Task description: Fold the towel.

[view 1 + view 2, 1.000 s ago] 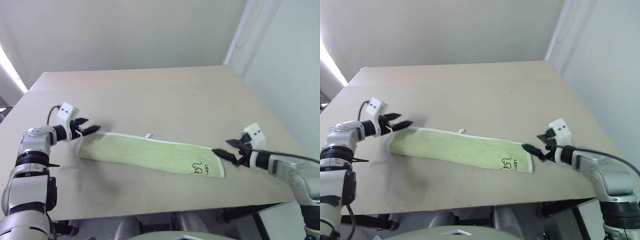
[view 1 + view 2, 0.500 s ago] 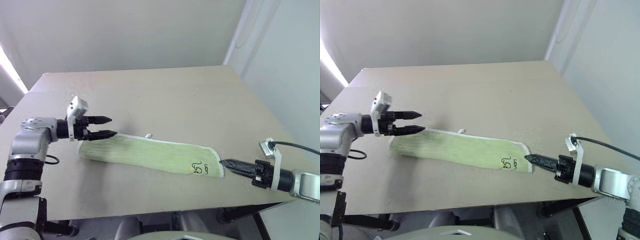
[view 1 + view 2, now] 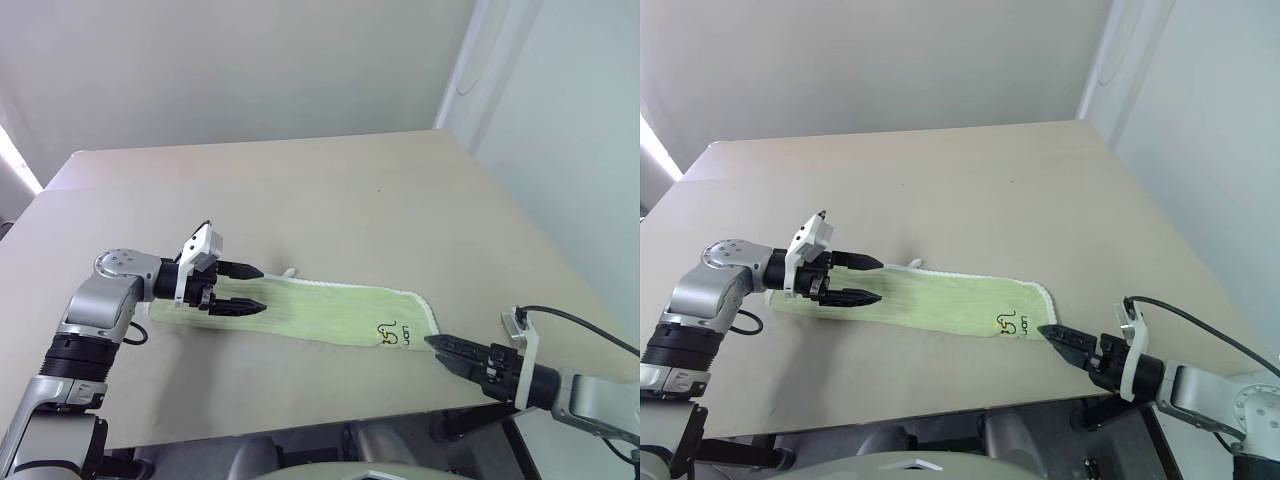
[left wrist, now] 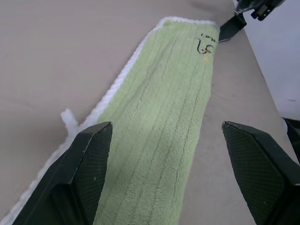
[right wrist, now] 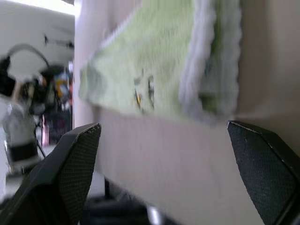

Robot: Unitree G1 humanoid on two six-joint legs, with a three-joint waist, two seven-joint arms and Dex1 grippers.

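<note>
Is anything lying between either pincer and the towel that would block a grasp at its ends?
Nothing visible does. The towel lies flat in a long strip on the bare table. The left pincer, open, is at its left end; the right pincer, open, points at its right end by the dark marks.

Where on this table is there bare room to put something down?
Behind the lime-green terry towel, the beige table is bare to its far edge. The near strip is crowded: left gripper over the towel's left end, right gripper at its right end.
</note>
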